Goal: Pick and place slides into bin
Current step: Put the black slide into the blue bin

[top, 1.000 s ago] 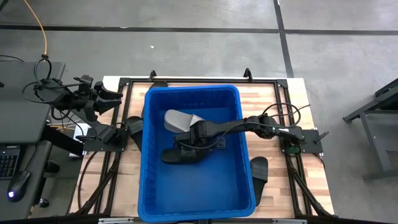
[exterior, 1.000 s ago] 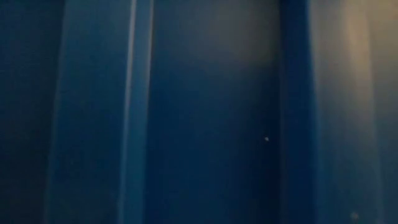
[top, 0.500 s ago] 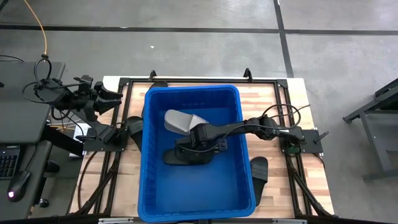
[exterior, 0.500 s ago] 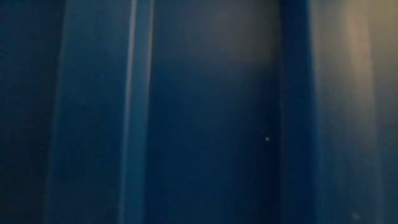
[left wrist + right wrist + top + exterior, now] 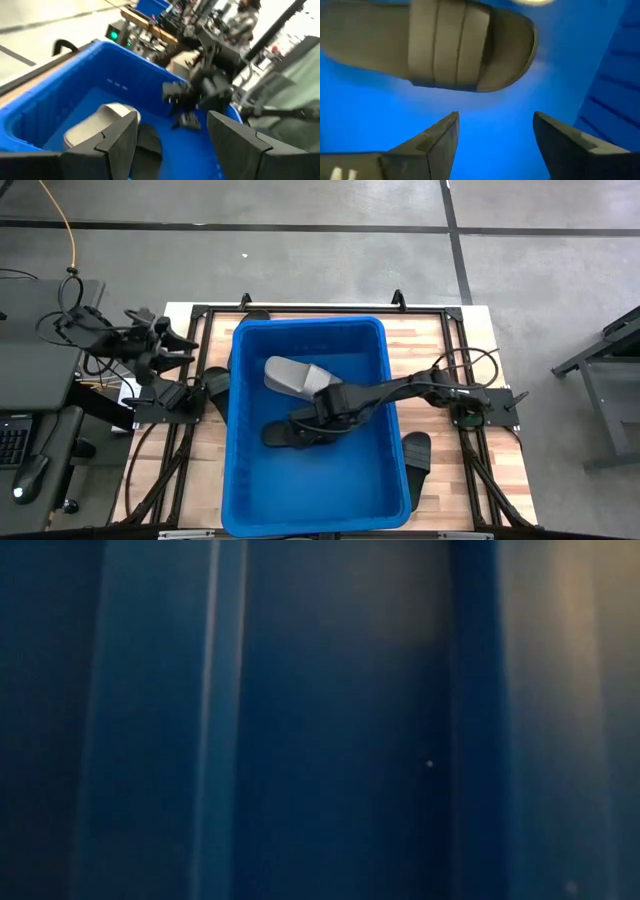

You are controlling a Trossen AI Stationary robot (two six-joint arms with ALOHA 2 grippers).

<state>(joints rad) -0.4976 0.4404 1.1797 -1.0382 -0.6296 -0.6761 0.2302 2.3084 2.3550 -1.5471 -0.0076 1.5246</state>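
I am looking at the black slide (image 5: 288, 430) lying on the floor of the bin (image 5: 312, 510), near the bin's middle. A second ago the right end effector (image 5: 322, 412) was closed on it; now its fingers are standing wide apart with nothing between them, in the bin just beside the sandal. I am taking that as the release: this slide is placed. The grey slide (image 5: 292, 374) is resting just beyond it, toward the bin's far wall, strap up; the right wrist view is showing only a pale edge of it past the empty fingers. The black one is showing clearly there, strap up, a wide ribbed band crossing a flat sole. Another black slide (image 5: 417, 451) is lying on the desk (image 5: 430, 340) just outside the bin's right wall, and I am judging it the likely next pick. The left end effector (image 5: 180, 338) is waiting open and empty over the desk beyond the bin's left wall.
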